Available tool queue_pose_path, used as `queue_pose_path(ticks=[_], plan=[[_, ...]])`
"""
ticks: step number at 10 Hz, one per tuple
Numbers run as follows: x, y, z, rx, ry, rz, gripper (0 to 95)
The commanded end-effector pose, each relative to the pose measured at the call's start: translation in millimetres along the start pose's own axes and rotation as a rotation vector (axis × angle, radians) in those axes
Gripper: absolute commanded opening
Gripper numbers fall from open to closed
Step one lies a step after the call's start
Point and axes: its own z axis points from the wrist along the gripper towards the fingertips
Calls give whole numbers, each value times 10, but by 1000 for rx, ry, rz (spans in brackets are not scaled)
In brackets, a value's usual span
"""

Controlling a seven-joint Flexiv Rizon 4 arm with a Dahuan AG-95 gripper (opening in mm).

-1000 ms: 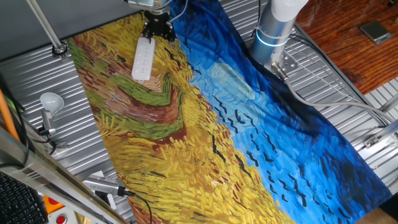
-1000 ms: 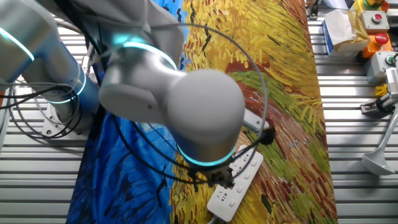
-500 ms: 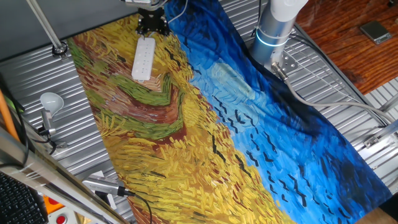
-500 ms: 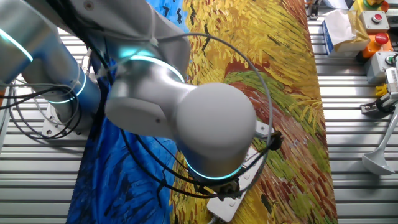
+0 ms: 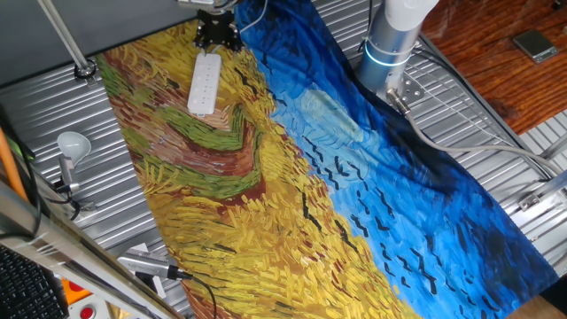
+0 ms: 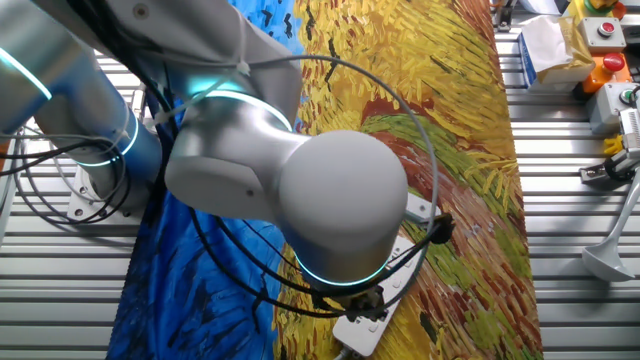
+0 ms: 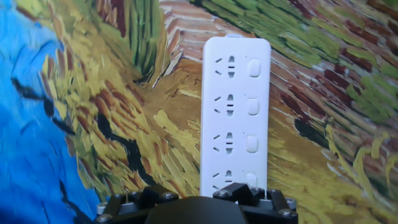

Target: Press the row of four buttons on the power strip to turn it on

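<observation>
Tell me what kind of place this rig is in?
Probably a robotics lab bench: a ribbed aluminium table draped with a painting-print cloth, an arm base bolted beside it, and red-button control boxes at the edge.

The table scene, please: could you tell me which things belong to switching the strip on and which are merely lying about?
Belongs to the job:
- power strip
- row of four buttons along its side
- gripper, at the strip's end

Just lying about:
- painted cloth under the strip
- white ladle
- red emergency-stop button
</observation>
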Motion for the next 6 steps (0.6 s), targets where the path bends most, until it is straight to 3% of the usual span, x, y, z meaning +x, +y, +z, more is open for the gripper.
queue_pose_path(ticks=[1, 6], plan=[[-11, -23, 98, 0, -4, -23, 760], [-52, -120, 316, 15, -16, -32, 760]])
